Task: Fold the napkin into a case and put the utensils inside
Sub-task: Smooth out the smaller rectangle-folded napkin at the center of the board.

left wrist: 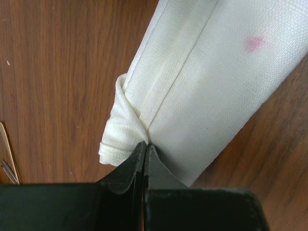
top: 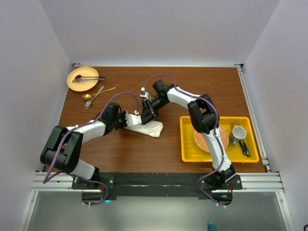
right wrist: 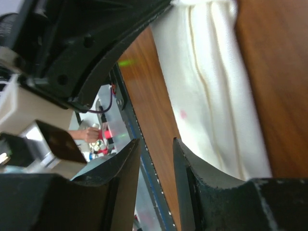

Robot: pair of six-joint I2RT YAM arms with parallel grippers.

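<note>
Near right of table (top: pixel 144 154): yellow tray (top: pixel 188 155) holding woven mat (top: pixel 211 138), mug (top: pixel 238 133) and green-handled utensils (top: pixel 245 148)

Mid-table: napkin (top: pixel 152 128) folded to a narrow cream strip, lying flat on the wood, small pink spot on upper face

Left gripper (left wrist: pixel 145 147) fully closed, pinching a bunched fold at the strip's left end

Right gripper (right wrist: pixel 156 147) just beside the left one over the middle of the strip, jaws partly apart with nothing between them, cloth running alongside one finger (right wrist: pixel 202 178)

Far left: gold spoon and silver fork loose on the wood, well apart from napkin, just beside tan plate (top: pixel 76 84); purple utensil (top: pixel 89 77) lying across plate
</note>
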